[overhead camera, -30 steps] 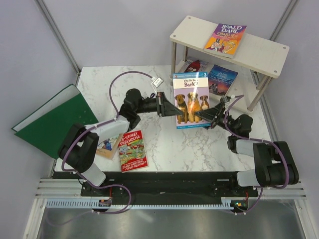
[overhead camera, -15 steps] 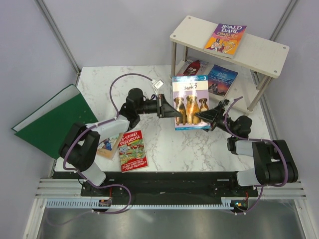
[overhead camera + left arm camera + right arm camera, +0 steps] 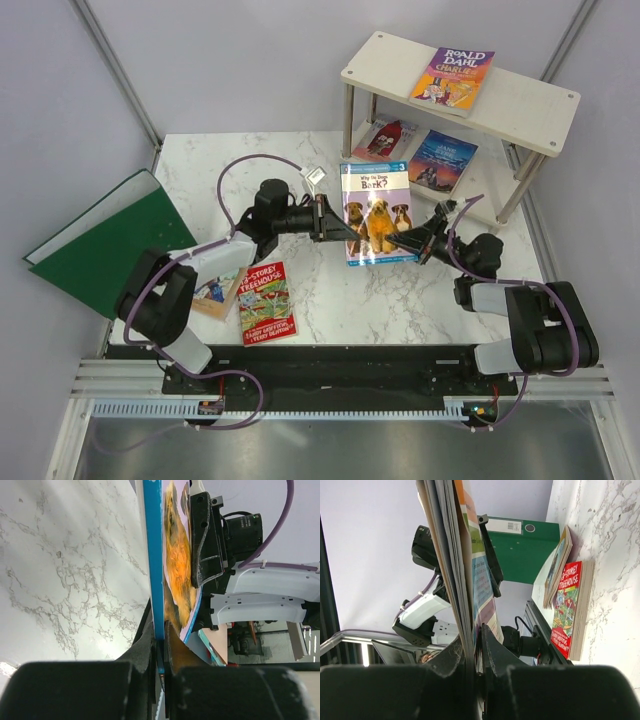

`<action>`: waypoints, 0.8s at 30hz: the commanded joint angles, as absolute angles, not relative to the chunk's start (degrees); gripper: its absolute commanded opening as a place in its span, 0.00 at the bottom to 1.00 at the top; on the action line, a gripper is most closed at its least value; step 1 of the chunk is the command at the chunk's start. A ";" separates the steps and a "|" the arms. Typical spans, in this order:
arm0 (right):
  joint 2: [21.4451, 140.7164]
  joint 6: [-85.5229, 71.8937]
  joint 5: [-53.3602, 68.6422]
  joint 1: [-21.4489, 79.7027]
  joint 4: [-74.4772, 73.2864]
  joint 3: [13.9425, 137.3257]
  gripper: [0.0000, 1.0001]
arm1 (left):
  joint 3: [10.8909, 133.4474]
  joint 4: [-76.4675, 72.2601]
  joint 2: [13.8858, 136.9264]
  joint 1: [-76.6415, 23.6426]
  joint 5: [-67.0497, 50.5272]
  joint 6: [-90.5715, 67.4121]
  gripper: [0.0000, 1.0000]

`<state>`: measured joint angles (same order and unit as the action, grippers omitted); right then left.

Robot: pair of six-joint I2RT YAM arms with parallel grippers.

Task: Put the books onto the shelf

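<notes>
Top external view, nearest the arm bases: the Treehouse book lies flat on the white, grey-veined marble counter, its red and green cover up. The tan book lies just beside it on the left, partly hidden under the left arm. Left of these, the plain green folder overhangs the counter's edge.

At mid-counter the dog-cover book is held between both arms, its glossy cover with three brown dogs facing up toward the camera. The left pincer is clenched on its left edge and the right pincer on its lower right edge. Whether the book's lower edge touches the marble cannot be told. In the left wrist view the black fingers are pressed tight on the thin blue edge of the book, seen edge-on. In the right wrist view the fingers pinch the fanned paper pages from both sides.

Farthest back on the right stands the shelf, two cream rectangular boards with rounded corners on round silver metal legs. The Roald Dahl book, purple and yellow, lies flat on the top board. On the lower board lie the red-figure book, partly hidden by the top board, and the dark blue book just to its right.
</notes>
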<state>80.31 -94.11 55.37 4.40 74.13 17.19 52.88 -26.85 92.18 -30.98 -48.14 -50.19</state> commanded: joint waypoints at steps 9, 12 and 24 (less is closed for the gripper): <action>66.81 -51.73 48.63 3.16 32.77 25.36 0.00 | 56.34 -12.32 90.01 -25.05 -37.02 -37.81 0.17; 63.81 -37.14 40.01 3.08 8.30 33.98 0.00 | 55.81 -6.97 86.23 -25.05 -33.33 -34.91 0.31; 64.34 -27.86 36.92 3.16 -8.70 47.37 0.00 | 49.93 4.48 71.38 -25.05 -25.49 -28.39 0.52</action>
